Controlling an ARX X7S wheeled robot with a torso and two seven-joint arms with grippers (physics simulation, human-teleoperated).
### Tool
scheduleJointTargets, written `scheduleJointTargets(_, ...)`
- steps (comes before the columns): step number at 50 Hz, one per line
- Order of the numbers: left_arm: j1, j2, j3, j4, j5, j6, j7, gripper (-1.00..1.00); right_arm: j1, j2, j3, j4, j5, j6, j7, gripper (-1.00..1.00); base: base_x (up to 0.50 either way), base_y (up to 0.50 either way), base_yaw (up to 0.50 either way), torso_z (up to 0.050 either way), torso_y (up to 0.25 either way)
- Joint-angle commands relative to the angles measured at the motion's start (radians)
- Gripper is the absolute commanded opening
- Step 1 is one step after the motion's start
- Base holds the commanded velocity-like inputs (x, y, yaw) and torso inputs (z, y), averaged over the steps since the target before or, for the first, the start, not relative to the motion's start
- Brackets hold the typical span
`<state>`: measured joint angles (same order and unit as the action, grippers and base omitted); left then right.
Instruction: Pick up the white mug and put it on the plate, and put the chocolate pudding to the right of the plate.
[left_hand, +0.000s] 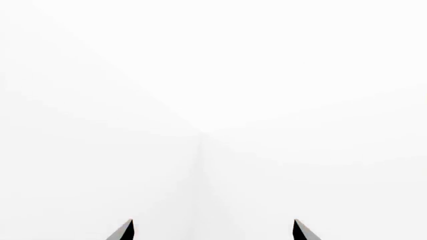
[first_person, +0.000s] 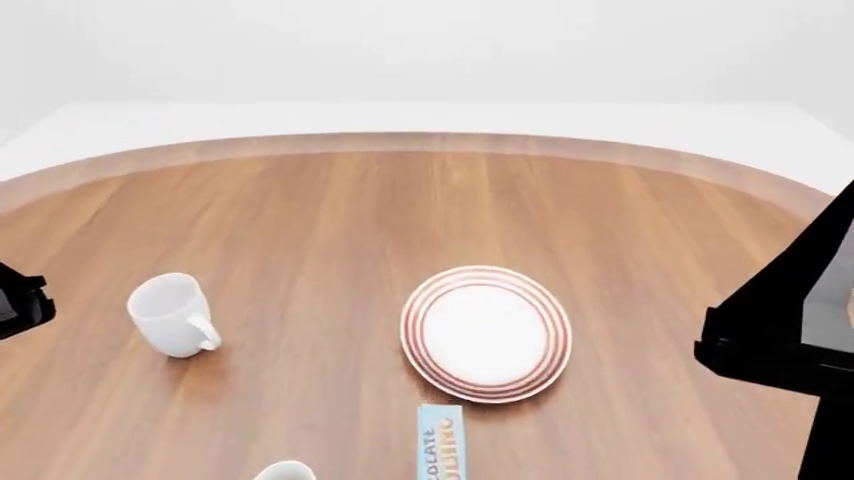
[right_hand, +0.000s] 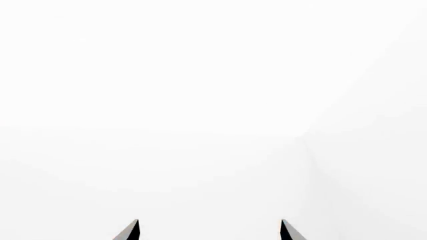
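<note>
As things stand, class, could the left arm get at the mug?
Probably yes. The mug stands upright on the table's left, apart from the plate, with bare wood between it and the left arm. That arm's fingers are spread.

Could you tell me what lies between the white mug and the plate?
Only bare wooden table between the white mug and the plate, in the head view.

Left gripper (left_hand: 213, 231): only two dark fingertips (left_hand: 123, 231) show, set wide apart with nothing between them. Beyond the claw just plain white walls (left_hand: 100, 100), no objects. A faint vertical seam (left_hand: 199, 175) where two white surfaces meet runs straight ahead of the claw, roughly midway between the tips, fading out farther off. Rest of the view is washed-out white, no detail to tell.
</note>
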<state>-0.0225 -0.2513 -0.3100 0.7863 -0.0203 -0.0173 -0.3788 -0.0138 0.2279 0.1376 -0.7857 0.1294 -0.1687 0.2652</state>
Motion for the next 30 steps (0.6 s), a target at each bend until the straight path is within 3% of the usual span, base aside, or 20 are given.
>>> scheduleJointTargets(1,0.005,0.016,-0.024,0.001,0.012,0.001,0.014,1.00,-0.005,-0.011,0.019,0.001,-0.018,-0.012,-0.015,1.00,0.50,0.00,0.00,0.000,0.000)
scheduleJointTargets(26,0.012,0.005,-0.021,0.007,0.001,0.005,0.002,1.00,-0.013,0.008,0.000,-0.011,-0.016,-0.015,-0.007,1.00,0.50,0.00,0.00,0.000,0.000)
scheduleJointTargets(30,0.013,0.003,-0.019,0.006,-0.002,0.005,0.001,1.00,-0.014,0.010,0.000,-0.012,-0.011,-0.028,-0.006,1.00,0.07,0.00,0.00,0.000,0.000)
